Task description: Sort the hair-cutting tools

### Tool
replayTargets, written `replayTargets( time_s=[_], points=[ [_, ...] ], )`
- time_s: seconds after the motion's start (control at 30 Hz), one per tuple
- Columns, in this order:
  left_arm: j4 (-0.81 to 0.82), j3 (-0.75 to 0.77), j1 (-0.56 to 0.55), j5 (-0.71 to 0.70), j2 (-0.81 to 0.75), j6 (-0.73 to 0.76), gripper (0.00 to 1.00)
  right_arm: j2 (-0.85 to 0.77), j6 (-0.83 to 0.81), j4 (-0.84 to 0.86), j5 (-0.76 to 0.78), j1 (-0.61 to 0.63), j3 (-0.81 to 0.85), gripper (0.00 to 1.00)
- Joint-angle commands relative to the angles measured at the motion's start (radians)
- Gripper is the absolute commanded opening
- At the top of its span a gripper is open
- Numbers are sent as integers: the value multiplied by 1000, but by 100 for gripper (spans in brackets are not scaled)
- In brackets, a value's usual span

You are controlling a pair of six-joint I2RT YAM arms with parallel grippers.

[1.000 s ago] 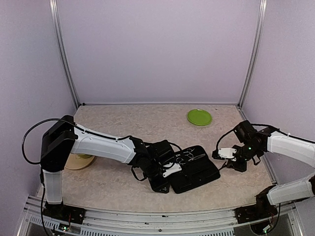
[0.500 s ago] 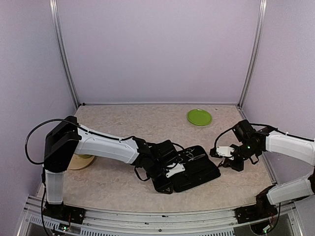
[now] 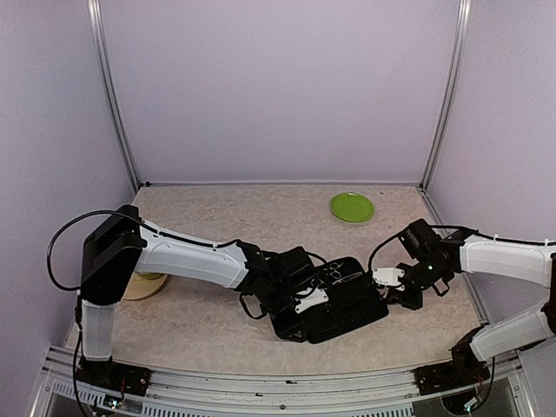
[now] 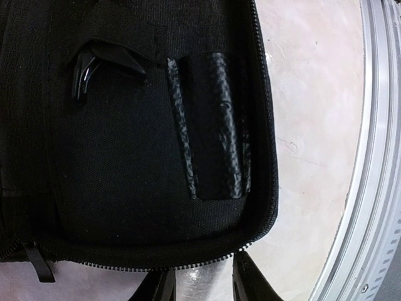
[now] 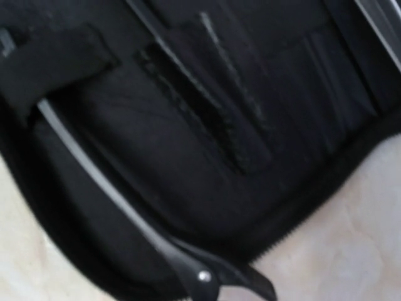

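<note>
While the left end effector (image 4: 199, 283) hovers spread and empty over the case (image 4: 113, 188) holding the hair clips (image 4: 224, 119), the right end effector (image 3: 393, 285), grip unseen, should ease the seemingly held scissors (image 5: 119, 191) in flat.

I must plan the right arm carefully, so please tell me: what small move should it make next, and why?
Probably ease the right gripper inward over the black case, sliding in the scissors it seems to hold. The gripper now sits just at the case's right edge, seemingly holding the scissors; whether it is open cannot be told.
</note>
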Motion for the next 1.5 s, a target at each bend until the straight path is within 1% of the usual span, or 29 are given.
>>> replayTargets(
  time_s=[0.0, 0.2, 0.7, 0.93, 1.1, 1.2, 1.33, 1.47],
  points=[
    [-74, 22, -12, -3, 50, 18, 30, 25, 18, 16, -27, 44, -21, 0],
    [-89, 28, -13, 25, 60, 28, 24, 58, 39, 36, -33, 75, -22, 0],
    [-89, 51, -15, 31, 89, 48, 24, 124, 73, 78, -60, 121, -13, 0],
    [-90, 58, -15, 33, 100, 55, 24, 162, 71, 77, -103, 139, 2, 0],
    [-92, 61, -14, 34, 104, 60, 24, 193, 80, 75, -100, 142, 12, 0],
    [-98, 59, -13, 27, 102, 62, 24, 190, 95, 58, -70, 142, 9, 0],
    [-100, 51, -8, 27, 96, 69, 24, 151, 106, 69, 12, 142, -22, 0],
    [-104, 56, -4, 27, 99, 76, 24, 121, 136, 71, 60, 130, -7, 0]
  ],
)
